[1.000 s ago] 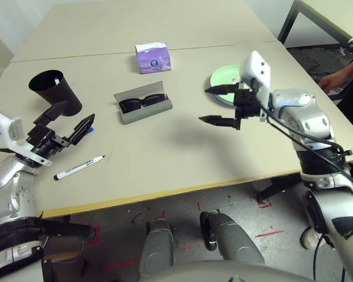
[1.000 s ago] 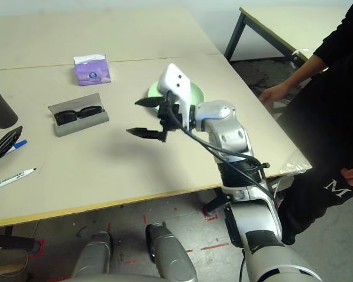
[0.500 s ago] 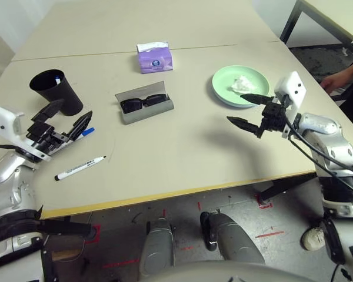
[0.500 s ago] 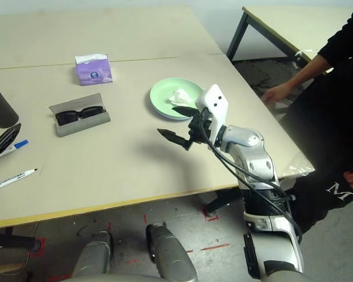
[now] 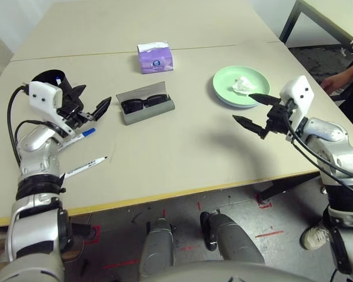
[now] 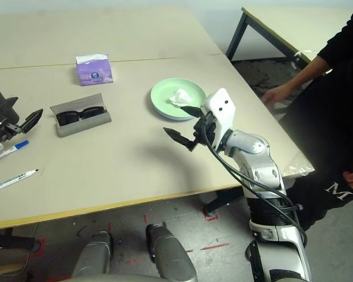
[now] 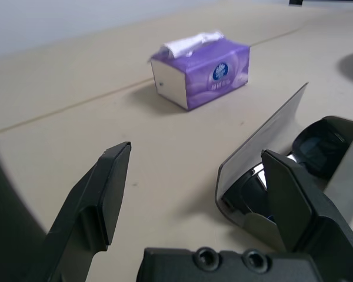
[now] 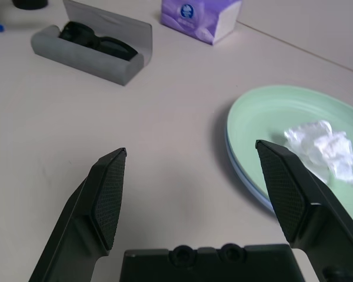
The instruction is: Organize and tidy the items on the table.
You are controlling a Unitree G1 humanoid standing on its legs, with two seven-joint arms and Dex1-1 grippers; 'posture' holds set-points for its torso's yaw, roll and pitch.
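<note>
On the beige table (image 5: 182, 153) an open grey glasses case (image 5: 145, 106) holds black sunglasses (image 5: 142, 103). The purple tissue box (image 5: 153, 57) stands behind it. A light-green plate (image 5: 241, 86) carries the crumpled tissue (image 5: 242, 84), and a light-blue plate rim (image 8: 247, 194) shows beneath it. My left gripper (image 5: 95, 96) hovers open between the black cup (image 5: 40, 77) and the case. Near it lie a blue-capped marker (image 5: 82, 134) and a black-capped marker (image 5: 85, 165). My right gripper (image 5: 242, 107) is open and empty, just in front of the plates.
A person (image 6: 335, 88) stands at the right, one hand (image 6: 276, 91) near the table's corner. A second table (image 6: 294, 23) stands behind on the right. A seam (image 5: 223, 46) crosses the tabletop behind the tissue box.
My left arm swung forward from the front-left edge, so its gripper now sits beside the cup. My right gripper moved right to the near side of the plate.
</note>
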